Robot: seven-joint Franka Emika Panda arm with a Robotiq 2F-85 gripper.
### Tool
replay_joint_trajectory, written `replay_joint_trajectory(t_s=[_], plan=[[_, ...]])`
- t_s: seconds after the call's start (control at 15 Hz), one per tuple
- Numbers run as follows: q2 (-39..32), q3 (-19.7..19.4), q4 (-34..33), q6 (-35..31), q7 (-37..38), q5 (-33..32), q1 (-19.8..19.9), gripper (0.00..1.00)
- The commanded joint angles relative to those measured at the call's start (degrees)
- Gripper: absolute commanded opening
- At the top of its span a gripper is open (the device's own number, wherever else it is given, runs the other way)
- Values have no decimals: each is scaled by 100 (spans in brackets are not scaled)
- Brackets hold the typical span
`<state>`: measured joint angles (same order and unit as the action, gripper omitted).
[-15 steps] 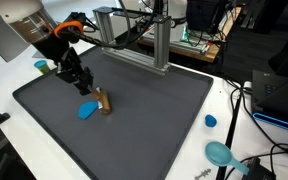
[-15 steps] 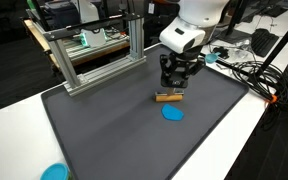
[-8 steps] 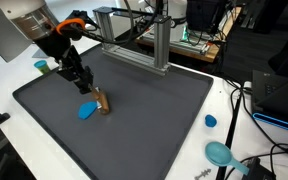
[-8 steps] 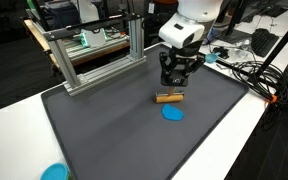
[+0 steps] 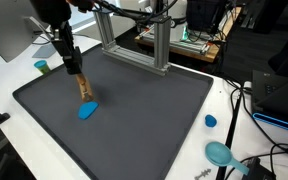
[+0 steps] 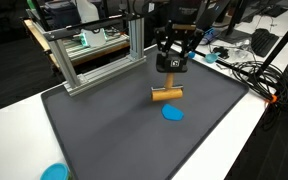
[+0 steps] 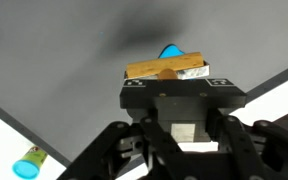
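Wrist view shows my jaws clamped on the wooden roller [image 7: 166, 70], lifted off the worktop [image 7: 64, 50] above the blue piece [image 7: 174, 51] and not yet set down.

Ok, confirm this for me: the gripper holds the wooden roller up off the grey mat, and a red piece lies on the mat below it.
One thing is wrong: the piece on the grey mat is blue, not red, as both exterior views show. The gripper does hold the wooden roller up off the mat.
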<state>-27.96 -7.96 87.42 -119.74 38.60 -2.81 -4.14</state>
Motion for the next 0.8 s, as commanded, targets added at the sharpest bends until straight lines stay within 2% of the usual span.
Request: replay_joint_trajectory(t_s=[0.0,0.2,0.27,0.4,0.47,0.53,0.73], plan=[[1156,-10,1382,-352,161,-372,-164,22],[1824,71,2205,-730,442,-318,-135,22],[1134,138,1356,-338,184,-254,-33,47],[1492,178,1800,-497,289,-253,-11,47],[1586,185,1919,-530,300,-252,-3,22],[1651,201,2001,-459,270,-432,-45,22],[2502,303,2871,-142,-278,-968,-127,22]])
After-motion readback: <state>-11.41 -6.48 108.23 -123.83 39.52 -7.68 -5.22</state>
